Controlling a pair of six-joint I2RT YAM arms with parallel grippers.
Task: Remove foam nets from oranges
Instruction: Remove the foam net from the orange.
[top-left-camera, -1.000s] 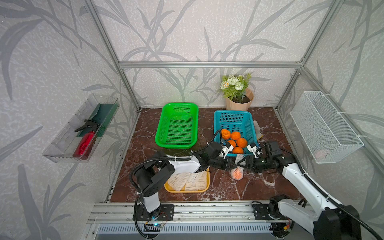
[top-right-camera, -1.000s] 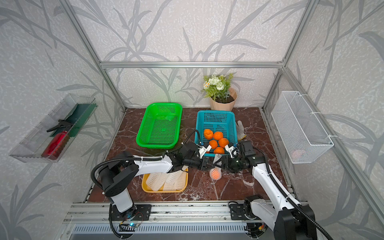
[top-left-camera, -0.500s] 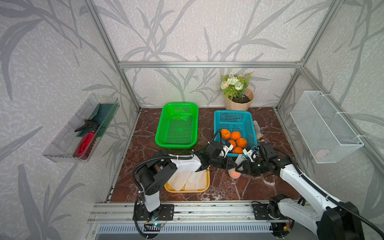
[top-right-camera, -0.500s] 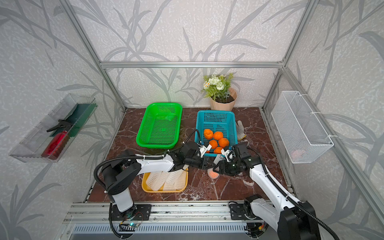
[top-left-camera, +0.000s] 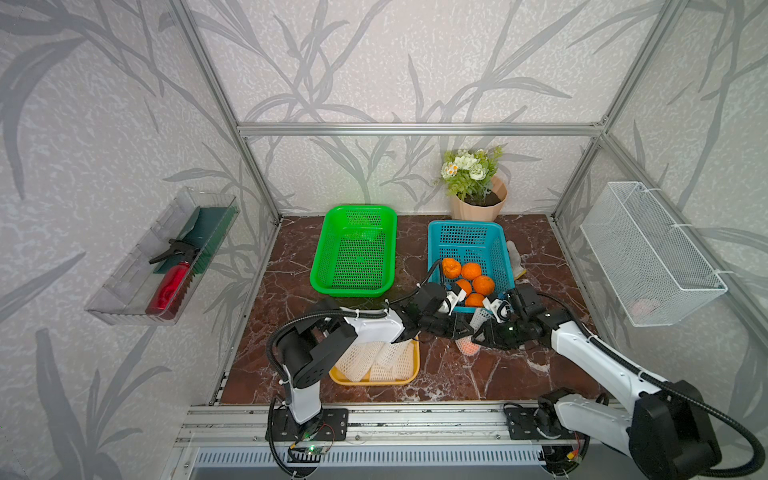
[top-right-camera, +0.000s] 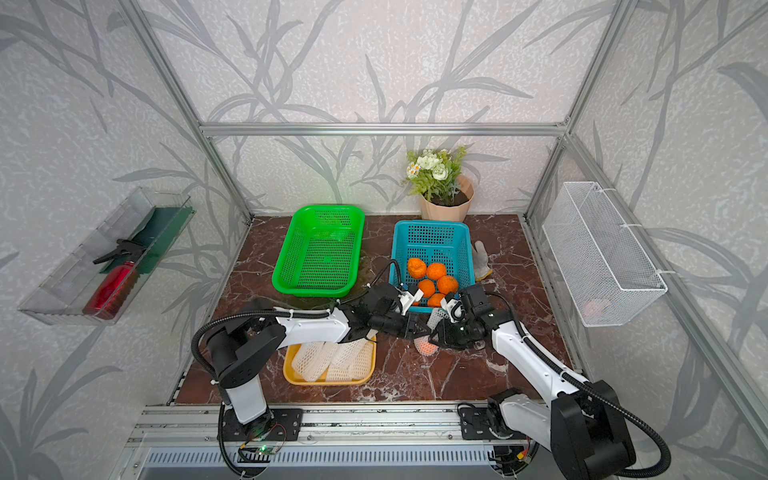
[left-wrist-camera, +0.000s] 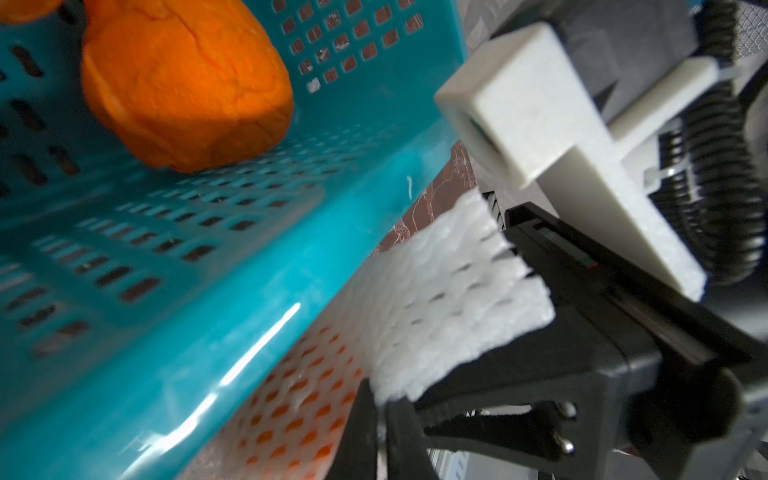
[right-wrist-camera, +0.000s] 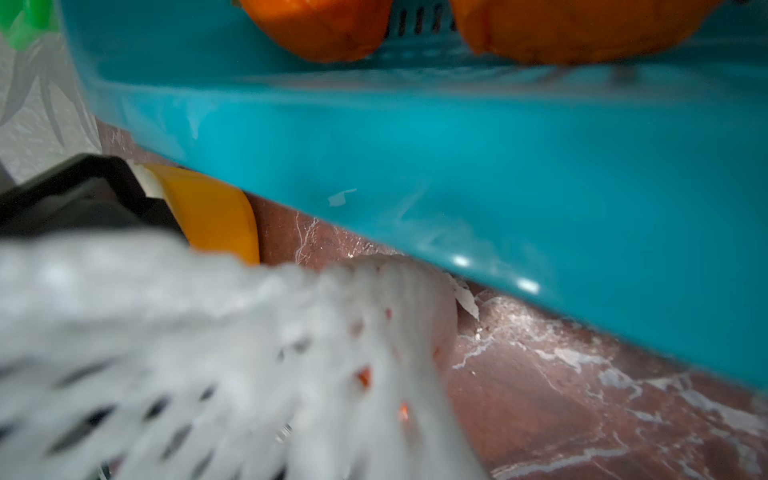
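R arm (top-left-camera: 582, 353) has come down and in toward the L arm (top-left-camera: 374, 326) since a sec ago, and you can see its right gripper (top-left-camera: 482, 334) narrower than before. Biggest first: your marble table (top-left-camera: 457, 386) carries the green basket (top-left-camera: 353, 214) at the back, w/ the blue basket (top-left-camera: 465, 226) just beside it to the R. Nearer the front, partly under the L arm, sits the yellow tray (top-left-camera: 374, 381) w/ loose nets (top-left-camera: 365, 361) lying flat in it. Six bare oranges (top-left-camera: 471, 271) bunch at the blue basket's near end. Just outside that near wall, btwn the two grippers, is the netted orange (top-left-camera: 467, 349), low over the table; can't tell if it's touching. Its foam net (left-wrist-camera: 436, 299) stretches off the fruit. Your left gripper (left-wrist-camera: 382, 436) has its fingers pressed together, pinching the net's edge. Right fingers (left-wrist-camera: 582, 266) lie either side of the net's loose end; can't tell if they're squeezing it.
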